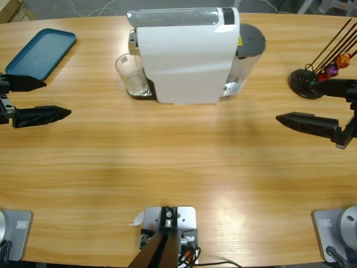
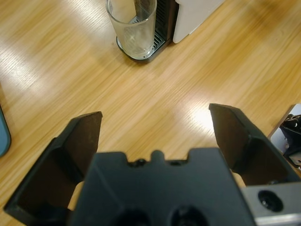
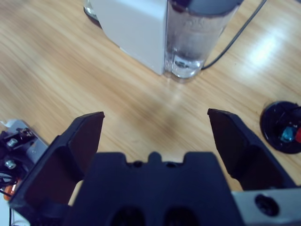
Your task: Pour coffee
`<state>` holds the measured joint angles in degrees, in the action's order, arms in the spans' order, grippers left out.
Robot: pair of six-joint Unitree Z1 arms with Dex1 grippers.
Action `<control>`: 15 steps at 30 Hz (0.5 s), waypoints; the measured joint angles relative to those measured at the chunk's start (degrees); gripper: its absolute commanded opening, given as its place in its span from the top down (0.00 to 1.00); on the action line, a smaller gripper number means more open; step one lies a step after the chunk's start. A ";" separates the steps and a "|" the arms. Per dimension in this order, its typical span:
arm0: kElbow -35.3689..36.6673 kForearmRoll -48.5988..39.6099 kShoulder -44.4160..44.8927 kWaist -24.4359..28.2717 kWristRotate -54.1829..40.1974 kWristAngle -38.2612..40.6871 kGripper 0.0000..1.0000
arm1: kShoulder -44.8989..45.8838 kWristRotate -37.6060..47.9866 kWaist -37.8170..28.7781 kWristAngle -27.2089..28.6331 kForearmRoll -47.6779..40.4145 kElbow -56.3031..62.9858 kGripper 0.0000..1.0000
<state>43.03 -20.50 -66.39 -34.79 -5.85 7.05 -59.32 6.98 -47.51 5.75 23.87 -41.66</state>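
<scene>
Closest to me in the left wrist view, my left gripper point(image 2: 155, 129) has its jaws spread wide with nothing between them, only bare wooden table point(image 2: 155, 89) below. My right gripper point(image 3: 155, 129) is the same in its own view, jaws wide apart and empty over the wood. From the high view the left gripper point(image 1: 42, 97) sits at the left edge of the table and the right gripper point(image 1: 304, 103) at the right edge, both well apart from the white coffee machine point(image 1: 187, 56) standing at the far middle. The clear glass tumbler point(image 1: 131, 74) stands upright on the machine's drip tray, just beside its left side; in the left wrist view the tumbler point(image 2: 132, 26) looks clear, and I cannot tell whether any coffee is in it. Beyond the left gripper lies a blue tray point(image 1: 40, 53), and beyond the right gripper stands a black capsule holder point(image 1: 309, 82) with coloured capsules point(image 1: 336, 66).
</scene>
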 measured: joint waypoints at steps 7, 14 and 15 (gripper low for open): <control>-1.48 0.09 1.42 0.01 0.00 0.44 0.00 | -0.34 -2.06 0.00 -0.05 -2.01 -0.01 0.00; -1.55 0.09 2.27 0.02 0.00 1.16 0.00 | -0.35 -2.07 0.00 -0.05 -2.04 -0.09 0.00; -1.55 0.09 2.27 0.05 0.00 1.43 0.00 | -0.35 -2.07 0.00 -0.05 -2.04 -0.12 0.00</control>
<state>41.48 -20.41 -64.13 -34.75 -5.85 8.48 -59.67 4.91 -47.51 5.70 21.83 -41.78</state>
